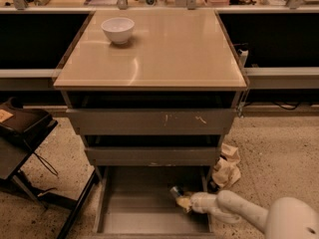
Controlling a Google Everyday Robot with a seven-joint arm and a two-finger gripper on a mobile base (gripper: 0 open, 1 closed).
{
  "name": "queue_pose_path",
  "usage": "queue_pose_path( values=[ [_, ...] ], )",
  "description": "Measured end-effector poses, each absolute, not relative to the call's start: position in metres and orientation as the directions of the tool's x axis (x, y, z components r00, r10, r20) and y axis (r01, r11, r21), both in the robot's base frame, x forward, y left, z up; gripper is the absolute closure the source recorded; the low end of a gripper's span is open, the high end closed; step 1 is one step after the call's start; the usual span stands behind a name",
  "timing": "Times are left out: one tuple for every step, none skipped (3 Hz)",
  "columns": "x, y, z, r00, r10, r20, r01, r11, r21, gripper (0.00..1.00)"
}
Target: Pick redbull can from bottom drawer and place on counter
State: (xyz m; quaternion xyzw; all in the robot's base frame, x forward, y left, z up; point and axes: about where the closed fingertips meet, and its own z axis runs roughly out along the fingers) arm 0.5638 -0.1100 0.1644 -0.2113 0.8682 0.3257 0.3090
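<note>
Although the bottom drawer (144,210) stands pulled out below the front edge of the bench (164,59), the task looks to be in its first half. The redbull can (175,190) is down in the drawer, toward its right side, below the bench's front edge, just right of its middle. Nothing of it has reached the top.

The tool (182,201) is low inside the drawer, reaching in from the right on the end of the white arm (234,210), and its tip is right against the can. The drawer is dim and the can small, so the can may be gripped already or only touched. I cannot tell whether the tool is clamped on it or apart. The can seems tilted rather than upright, though that too is a guess.

Judged from this, opening the drawer and reaching the can are done. The grasp may or may not be made yet. The can then has to be lifted clear of the drawer and out past the two upper drawers (149,121), which jut a little beneath the front edge. Last, it must go up over that edge and be set down. A white bowl (118,30) sits near the bench's back left corner, well apart from the front edge where the can would most easily land.
</note>
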Motion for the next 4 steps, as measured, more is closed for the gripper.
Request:
queue_pose_path(
  values=[
    [0.602, -0.208, 0.251, -0.656, -0.066, -0.752, -0.544, 0.733, 0.41, 1.0],
    [0.602, -0.208, 0.251, -0.656, -0.066, -0.752, -0.544, 0.733, 0.41, 1.0],
    [0.589, -0.208, 0.258, -0.669, -0.051, -0.741, -0.528, 0.735, 0.426, 1.0],
    [0.544, -0.195, 0.301, -0.651, -0.042, -0.758, -0.557, 0.705, 0.439, 1.0]
  ],
)
